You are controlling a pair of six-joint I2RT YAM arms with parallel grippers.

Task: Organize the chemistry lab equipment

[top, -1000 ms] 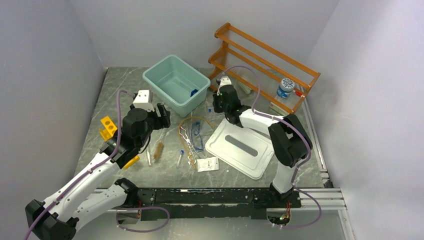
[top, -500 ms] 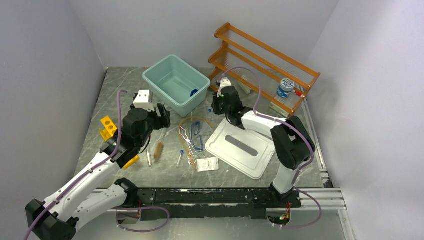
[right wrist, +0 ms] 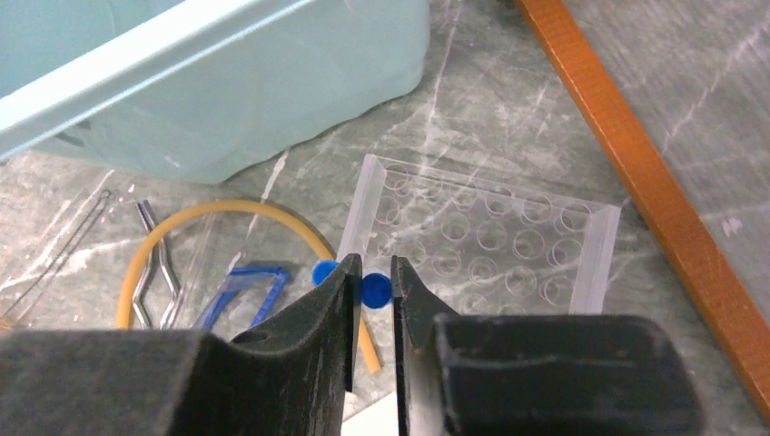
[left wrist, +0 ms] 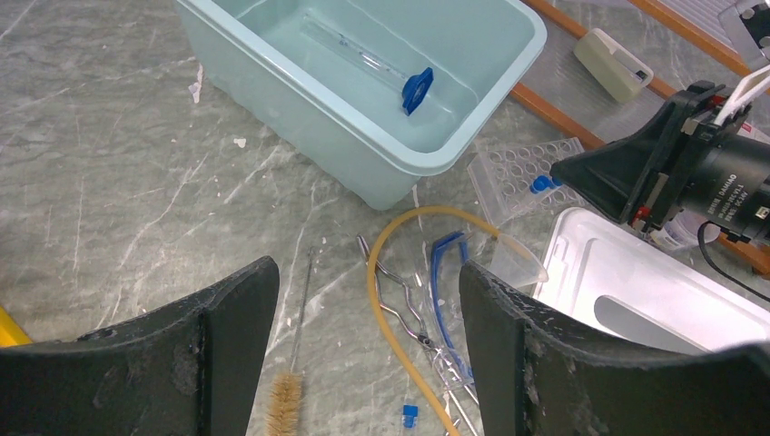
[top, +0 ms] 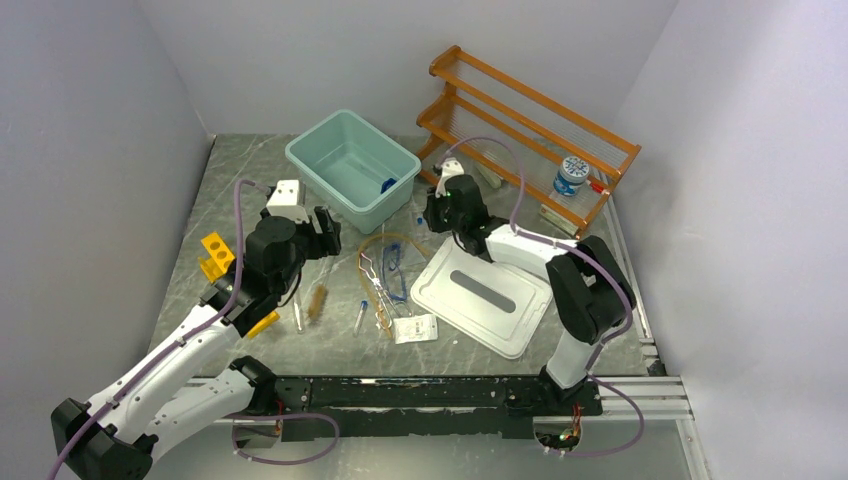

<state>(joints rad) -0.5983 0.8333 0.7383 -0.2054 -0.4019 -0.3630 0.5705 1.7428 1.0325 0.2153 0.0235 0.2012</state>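
Right wrist view: the right pincer (right wrist: 374, 266) is nipped narrow but empty above a small blue-capped vial (right wrist: 375, 291), at the near edge of a clear plastic well tray (right wrist: 481, 241).
The vial lies near the pale teal plastic tub (right wrist: 227, 82), on the grey marbled table (right wrist: 495, 91). The left pincer (left wrist: 365, 272) hangs spread wide and empty above the amber rubber tubing (left wrist: 427, 212), blue-framed goggles (left wrist: 436, 272), bent metal tongs (left wrist: 399, 304) and bristle brush (left wrist: 283, 404), all lying loose. A blue-capped glass tube (left wrist: 417, 89) lies inside the tub.
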